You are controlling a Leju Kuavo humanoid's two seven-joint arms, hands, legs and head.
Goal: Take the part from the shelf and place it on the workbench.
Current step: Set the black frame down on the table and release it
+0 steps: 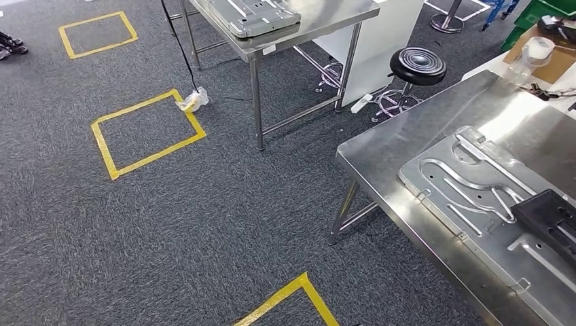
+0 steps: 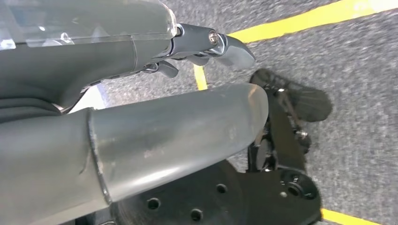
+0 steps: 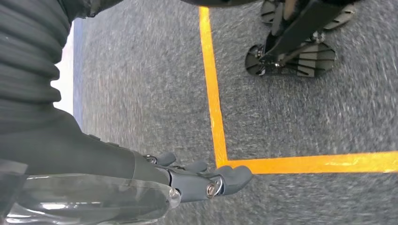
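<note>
While arms hang over carpet (image 1: 224,204), left hand (image 2: 141,117) & right hand (image 3: 155,183) hold nothing, fingers apart; no legible writing.

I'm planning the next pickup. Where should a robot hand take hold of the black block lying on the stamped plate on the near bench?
Grip the black block across its narrow width, coming down from above. It lies flat on the stamped plate, so nothing fits under it, while its long sides look free. Its far end is cut off by the picture's edge, so this is tentative.
</note>
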